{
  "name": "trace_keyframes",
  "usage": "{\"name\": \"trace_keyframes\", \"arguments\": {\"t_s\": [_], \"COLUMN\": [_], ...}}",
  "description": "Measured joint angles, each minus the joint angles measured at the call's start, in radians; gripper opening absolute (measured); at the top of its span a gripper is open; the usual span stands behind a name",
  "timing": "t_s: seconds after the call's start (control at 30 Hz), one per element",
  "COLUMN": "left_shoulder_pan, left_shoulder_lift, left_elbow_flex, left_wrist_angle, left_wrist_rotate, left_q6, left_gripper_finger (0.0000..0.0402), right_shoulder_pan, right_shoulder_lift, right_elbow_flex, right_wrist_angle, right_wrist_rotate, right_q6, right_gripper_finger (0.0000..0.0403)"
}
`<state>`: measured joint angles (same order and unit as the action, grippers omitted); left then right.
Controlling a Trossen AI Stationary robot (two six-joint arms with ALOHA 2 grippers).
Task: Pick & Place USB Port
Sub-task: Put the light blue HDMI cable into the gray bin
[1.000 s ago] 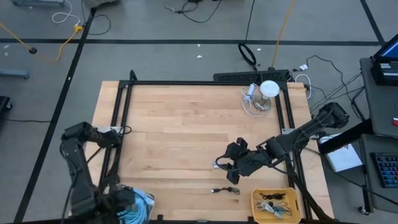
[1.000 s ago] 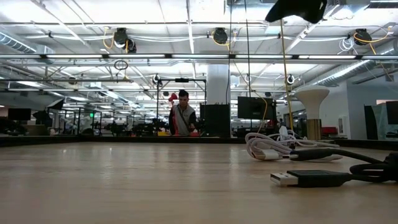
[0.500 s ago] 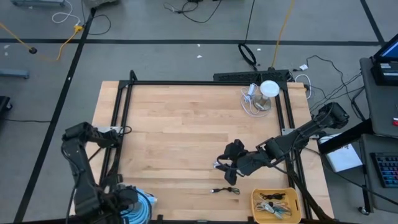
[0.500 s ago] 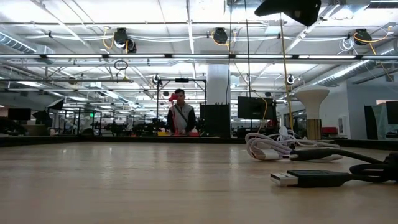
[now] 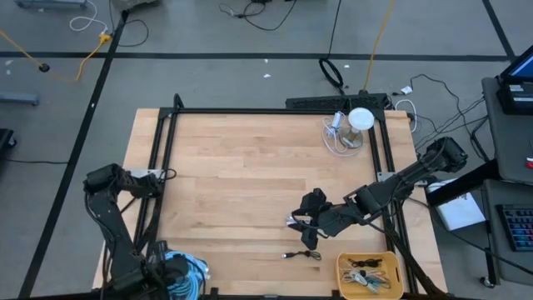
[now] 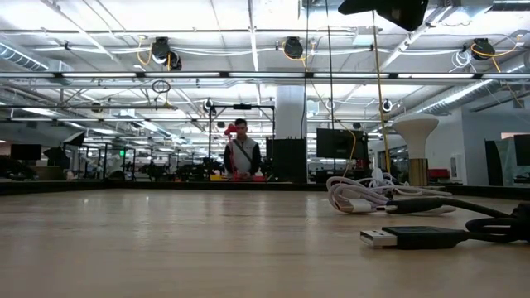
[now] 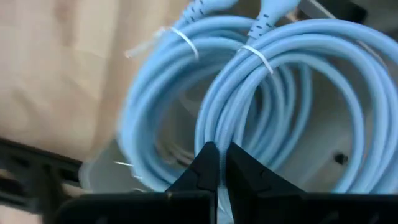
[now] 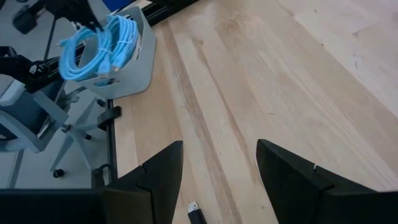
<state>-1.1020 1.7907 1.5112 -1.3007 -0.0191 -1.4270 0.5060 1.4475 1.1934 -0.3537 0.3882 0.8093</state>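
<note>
High view: the right tool point(image 5: 305, 223) hangs over the wooden surface point(image 5: 233, 179), with the black USB cable point(image 5: 302, 255) lying just beside it on the near side. A yellow tray point(image 5: 370, 273) of small parts sits near that cable at the surface's corner. The left tool point(image 5: 171, 273) is at the opposite near corner, over coiled blue cables point(image 5: 190, 271).

Low view: the USB cable's plug point(image 6: 379, 238) lies flat on the surface; a white cable bundle point(image 6: 356, 195) lies behind it. A person point(image 6: 242, 154) stands far off in the room.

Left wrist view: the left tool point(image 7: 217, 169) has its fingers pressed together, tips against the blue cables point(image 7: 261, 118).

Right wrist view: the right tool point(image 8: 219, 177) has its fingers spread wide, with the USB plug point(image 8: 195, 213) between and below them.
</note>
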Motion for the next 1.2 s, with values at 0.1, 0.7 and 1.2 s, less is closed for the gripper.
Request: {"name": "trace_keyframes", "arguments": {"t_s": [0.1, 0.7, 1.2], "left_shoulder_pan": [0.008, 0.017, 0.026], "left_shoulder_lift": [-0.021, -0.075, -0.077], "left_elbow_flex": [0.0, 0.0, -0.121], "left_wrist_angle": [-0.043, -0.157, 0.048], "left_wrist_rotate": [-0.025, -0.034, 0.015], "left_q6": [-0.016, 0.047, 0.034], "left_gripper_finger": [0.001, 0.001, 0.001], "right_shoulder_pan": [0.0, 0.0, 0.0], "right_shoulder_lift": [0.0, 0.0, 0.0], "right_elbow_flex": [0.0, 0.0, 0.0], "right_wrist_angle": [0.013, 0.042, 0.043], "right_wrist_rotate": [0.0, 0.003, 0.005], "right_q6": [-0.002, -0.01, -0.007], "right_gripper_finger": [0.0196, 0.0196, 0.0196]}}
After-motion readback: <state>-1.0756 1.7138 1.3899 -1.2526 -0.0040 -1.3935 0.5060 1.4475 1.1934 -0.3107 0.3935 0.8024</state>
